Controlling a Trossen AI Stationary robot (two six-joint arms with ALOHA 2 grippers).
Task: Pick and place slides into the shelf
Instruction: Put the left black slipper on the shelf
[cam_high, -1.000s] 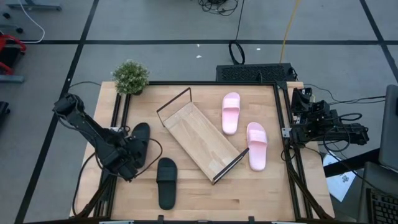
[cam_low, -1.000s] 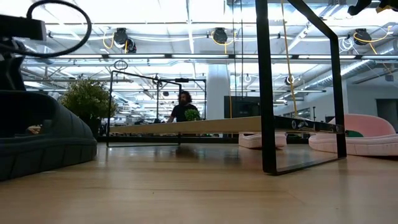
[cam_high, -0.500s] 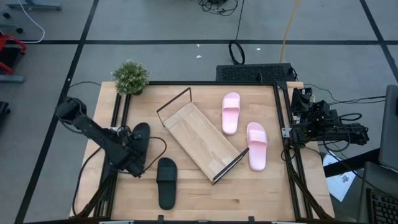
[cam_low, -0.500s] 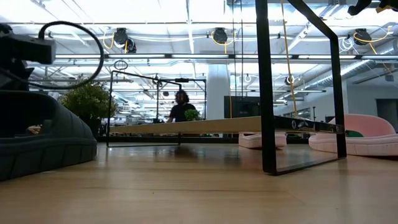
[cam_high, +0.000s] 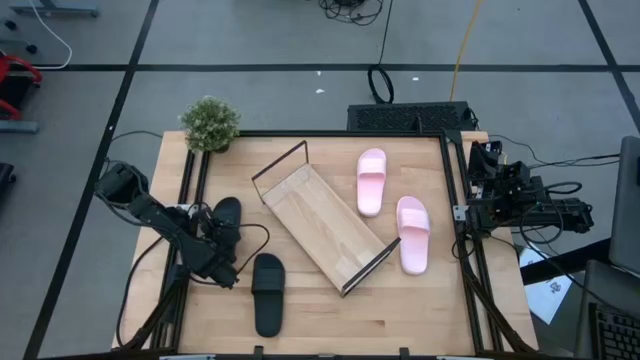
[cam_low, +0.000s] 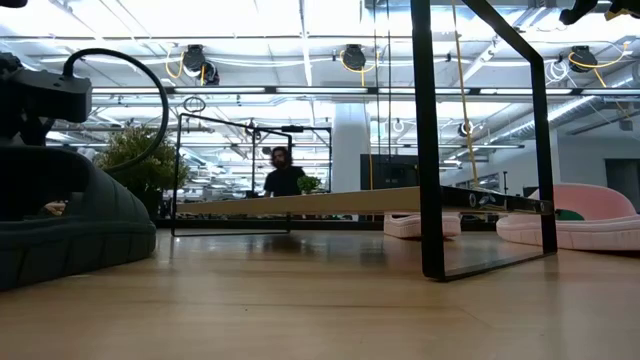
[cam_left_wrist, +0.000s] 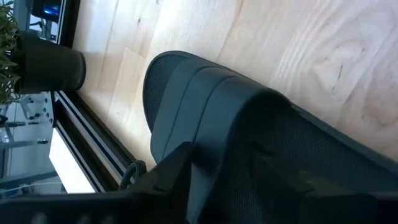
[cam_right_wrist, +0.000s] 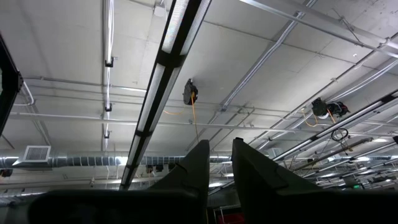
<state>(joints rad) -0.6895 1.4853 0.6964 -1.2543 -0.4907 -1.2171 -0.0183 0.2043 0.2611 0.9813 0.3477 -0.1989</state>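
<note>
Presently, the upper black slide (cam_high: 227, 215) lies at the tabletop's (cam_high: 420, 300) nine o'clock side, with the left claw (cam_high: 222, 262) directly over its heel end. The second black slide (cam_high: 267, 292) lies just beside it toward five o'clock. The two pink slides (cam_high: 371, 181) (cam_high: 412, 233) sit at about two and three o'clock, beyond the shelf (cam_high: 322, 228), which stands diagonally across the middle and carries nothing yet.

Judged by appearance, the slide is light moulded foam: springy, somewhat yielding under pressure, matte and not slippery, not fragile. The wide strap (cam_left_wrist: 205, 118) or a sole edge near it looks the soundest place to grip; the left wrist view shows the strap immediately ahead of the claw's dark fingers (cam_left_wrist: 168, 180). Those fingers are set apart over one side edge of the slide, though whether they have closed onto it cannot be told.

Compared with a second earlier, the left arm has lowered its claw a little and turned it, its elbow drawing inward; in the low view its cable loop has shifted rightward. The slides and shelf have not moved. A person (cam_low: 283, 176) in the room behind has stepped slightly left.

The right claw (cam_right_wrist: 214, 168) is parked off the tabletop at three o'clock, pointed at the ceiling, fingers nearly together and holding nothing.
</note>
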